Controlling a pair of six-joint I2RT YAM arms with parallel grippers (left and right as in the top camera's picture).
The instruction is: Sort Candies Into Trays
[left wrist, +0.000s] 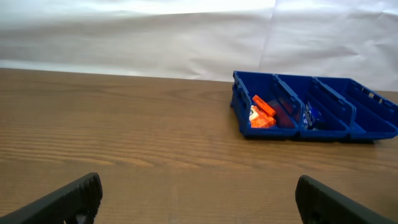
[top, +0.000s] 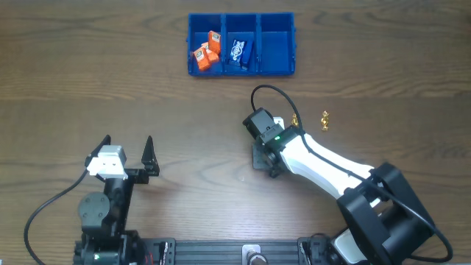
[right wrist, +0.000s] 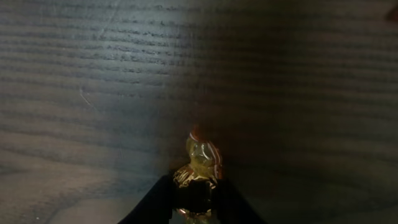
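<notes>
the left arm (top: 110, 199) sits folded over its base at 7 o'clock of the table (top: 88, 88). its left gripper (top: 126, 153) points toward 12 with the fingers spread wide and nothing between them. the right arm (top: 324, 162) stretches from its base at 5 o'clock toward the table's centre, with the wrist bent so the right gripper (right wrist: 196, 198) points down at the wood. its wrist view gives what the overhead one hides beneath the wrist: the two dark fingers are drawn narrow on one end of a gold candy (right wrist: 200, 163), and the crinkled wrapper stands out past the tips. whether it touches the wood i cannot tell. from above, a second gold candy (top: 326, 119) lies on the table at 3 o'clock of that wrist, apart from it. the blue tray (top: 241, 72) stands at 12 o'clock, with orange candies (top: 207, 53) in its 9 o'clock compartment and blue candies (top: 238, 50) in the middle one. the left wrist view looks level across the wood to the tray's side wall, with a white wall (left wrist: 124, 31) behind it.
</notes>
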